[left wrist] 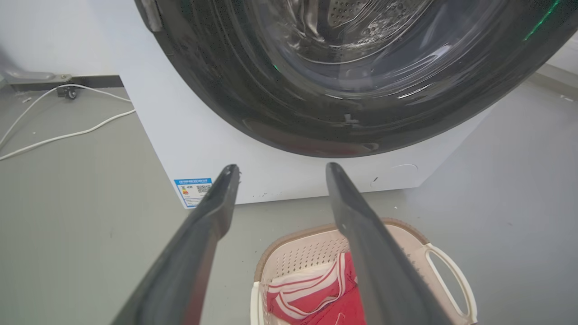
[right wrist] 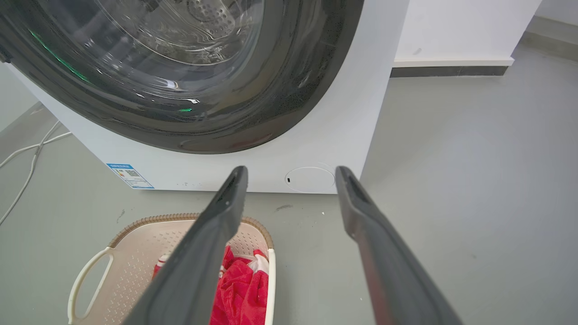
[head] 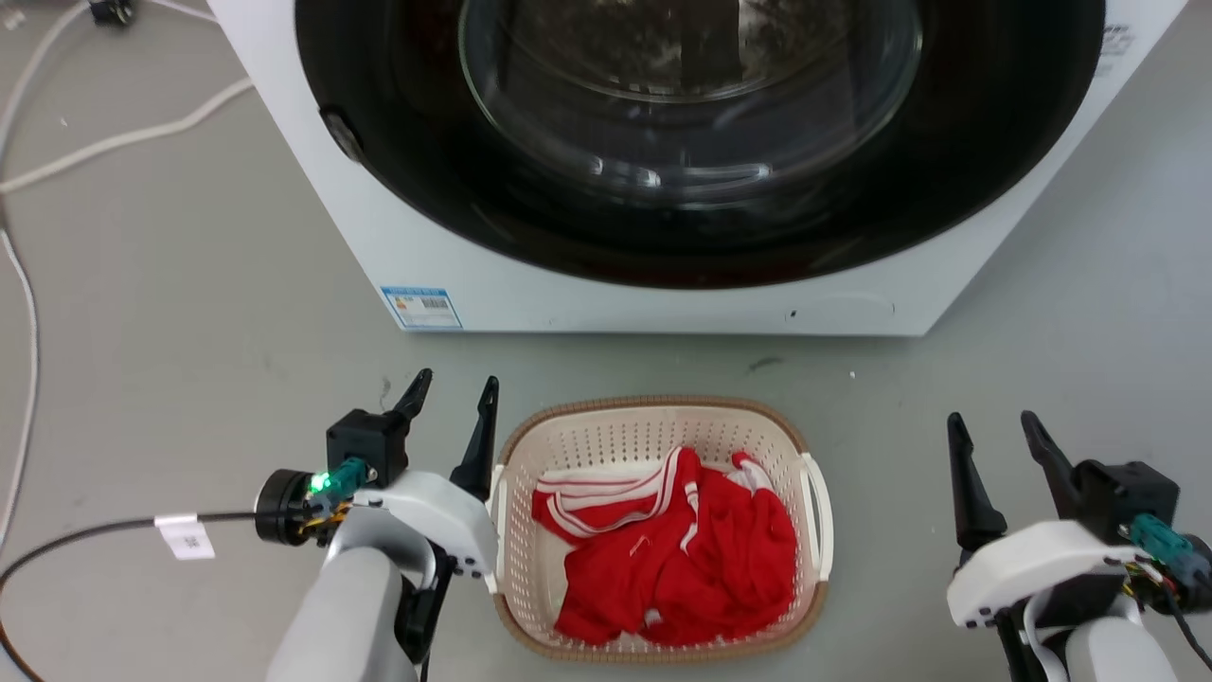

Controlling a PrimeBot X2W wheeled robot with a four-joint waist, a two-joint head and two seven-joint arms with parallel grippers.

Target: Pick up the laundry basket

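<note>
Illegible blue label (head: 421,307) beyond laundry basket (head: 653,438)

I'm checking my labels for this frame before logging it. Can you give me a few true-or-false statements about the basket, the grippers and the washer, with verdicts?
1. The laundry basket holds a red garment with white stripes. True.
2. The left gripper is shut on a basket handle. False: it is open beside the basket, holding nothing.
3. The basket sits on the floor in front of the washing machine. True.
4. The right gripper touches the basket. False: it is open and apart from it.
</note>
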